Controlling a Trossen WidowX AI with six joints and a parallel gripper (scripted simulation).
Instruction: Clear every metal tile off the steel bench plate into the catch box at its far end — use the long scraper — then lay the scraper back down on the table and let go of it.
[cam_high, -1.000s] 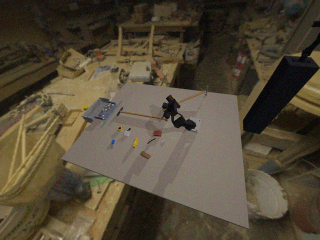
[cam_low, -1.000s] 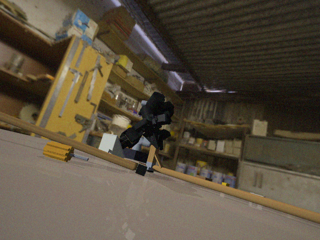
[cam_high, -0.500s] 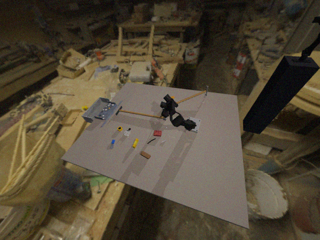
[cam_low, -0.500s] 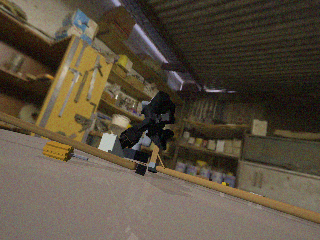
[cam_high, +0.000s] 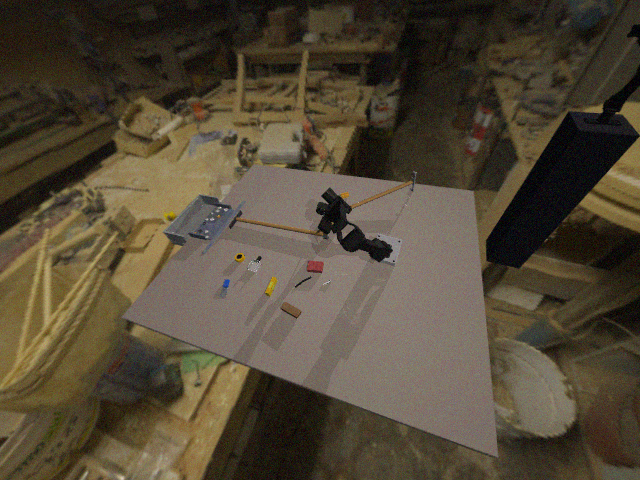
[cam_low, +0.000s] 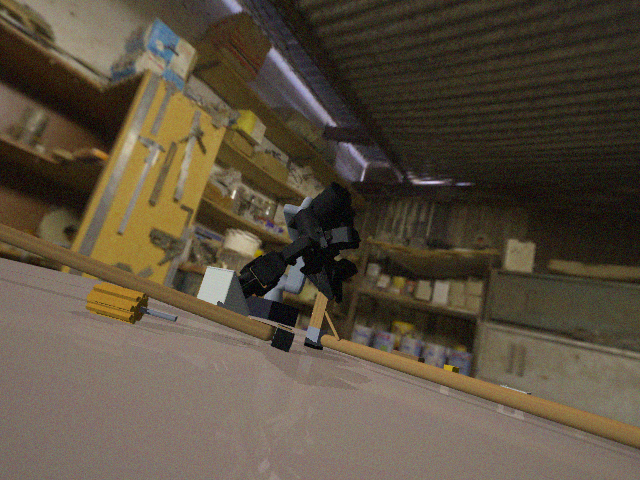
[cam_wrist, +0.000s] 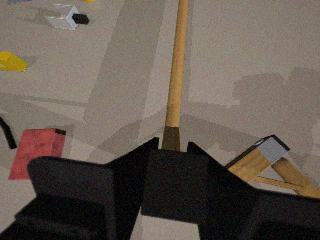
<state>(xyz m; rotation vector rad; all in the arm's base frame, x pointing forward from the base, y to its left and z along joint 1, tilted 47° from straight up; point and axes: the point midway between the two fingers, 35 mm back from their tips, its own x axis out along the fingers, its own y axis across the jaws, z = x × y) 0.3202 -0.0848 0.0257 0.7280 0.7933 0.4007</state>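
The black parallel-jaw gripper (cam_high: 326, 233) (cam_low: 330, 295) (cam_wrist: 173, 144) grips the long wooden-handled scraper (cam_high: 279, 226) (cam_wrist: 176, 75); its head, upper left of centre in the top view, is cut off in the wrist view. Left of it, the blue-grey catch box (cam_high: 178, 235) contains small pieces, too tiny to count.

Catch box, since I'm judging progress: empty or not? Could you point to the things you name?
Not empty: small pieces (cam_high: 219, 217) show inside the catch box (cam_high: 177, 237).

From where I stood, the tray (cam_high: 178, 236) sat at the table's (cam_high: 413, 330) far edge, tiles inside it. The scraper's (cam_high: 279, 225) head was near it, its handle running back to the black arm (cam_high: 353, 240). The red block (cam_high: 315, 266) lay nearer the arm than the blue piece (cam_high: 226, 283).
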